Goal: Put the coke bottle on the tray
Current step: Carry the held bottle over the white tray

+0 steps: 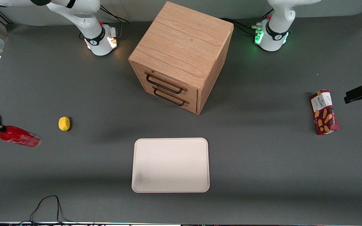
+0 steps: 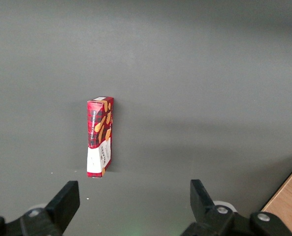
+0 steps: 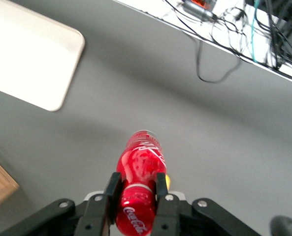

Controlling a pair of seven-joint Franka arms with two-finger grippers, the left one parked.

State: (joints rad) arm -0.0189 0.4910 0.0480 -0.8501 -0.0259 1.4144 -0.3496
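Franka arm pair: white bodies, black grippers.

Each arm (image 1: 83,15) has glossy white rounded links on a white cylindrical base (image 1: 101,42); a black band with a small white mark rings each base. The working arm's base glows amber-white and carries a red button; the other base glows green. Black cables run from both bases across the table. The gripper (image 3: 134,192) is matt black, with two flat rectangular fingers (image 3: 111,192) on angular brackets fixed by round silver screws; a pale plate sits between the brackets. In the front view the gripper appears as a blurred black block.
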